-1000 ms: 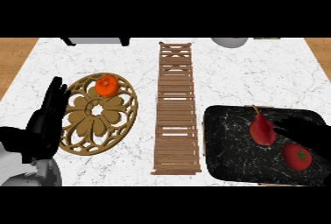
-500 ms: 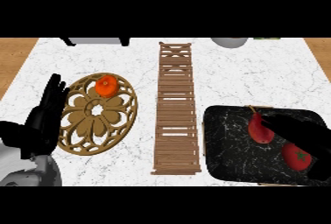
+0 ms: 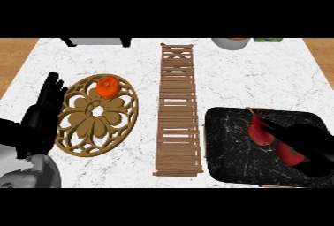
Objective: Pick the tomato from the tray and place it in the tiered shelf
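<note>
While not yet lifted, treat the tomato (image 3: 294,156) as lying on the dark tray (image 3: 228,150), directly beneath the right hand (image 3: 312,148) and partly hidden by it

Task status: pick-up stage, placement not begun
- Note the right hand low over the far right part of the tray, covering the tomato from above and from the right
- Record the closure of this hand as undetermined: black shape over a dark tray, no way to tell whether open or closed round the tomato
- Do not confuse the tomato with the red pear (image 3: 259,131), just to the left of the right hand and slightly ahead of it on the same tray
- Note the tiered shelf (image 3: 177,110), a long wooden slatted frame, well to the left of the right hand and beyond the tray's left edge, bearing nothing visible
- Note the left hand (image 3: 42,115) resting open, fingers straight and pointing up, with a carved wooden plate (image 3: 85,132) just to its right and an orange fruit (image 3: 108,87) on the far part of that plate

Outstanding, as judged: confirm grasp, raise clear of the tray, carry leftward to the shelf, set down, release
</note>
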`<act>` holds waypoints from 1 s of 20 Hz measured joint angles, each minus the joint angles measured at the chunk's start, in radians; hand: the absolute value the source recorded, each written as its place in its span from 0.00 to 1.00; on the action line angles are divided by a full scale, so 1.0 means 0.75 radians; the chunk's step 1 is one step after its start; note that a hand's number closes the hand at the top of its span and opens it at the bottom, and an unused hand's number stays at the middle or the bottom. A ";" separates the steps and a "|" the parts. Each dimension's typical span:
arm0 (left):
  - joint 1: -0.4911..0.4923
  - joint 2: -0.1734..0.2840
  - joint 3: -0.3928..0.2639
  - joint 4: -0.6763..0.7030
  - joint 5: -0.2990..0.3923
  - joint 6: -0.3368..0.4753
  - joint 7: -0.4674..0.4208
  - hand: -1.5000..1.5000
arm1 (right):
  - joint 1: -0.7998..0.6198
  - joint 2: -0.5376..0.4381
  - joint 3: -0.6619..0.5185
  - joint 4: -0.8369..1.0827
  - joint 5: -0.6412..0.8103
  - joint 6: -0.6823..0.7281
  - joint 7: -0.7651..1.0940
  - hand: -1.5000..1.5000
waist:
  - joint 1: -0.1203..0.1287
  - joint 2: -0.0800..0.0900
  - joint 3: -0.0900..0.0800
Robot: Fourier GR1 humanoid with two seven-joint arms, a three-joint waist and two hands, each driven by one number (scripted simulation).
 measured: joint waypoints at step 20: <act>-0.002 -0.034 -0.006 0.030 -0.024 -0.006 -0.030 0.50 | -0.168 -0.136 0.365 -0.160 -0.352 0.051 -0.389 1.00 | 0.009 0.014 0.013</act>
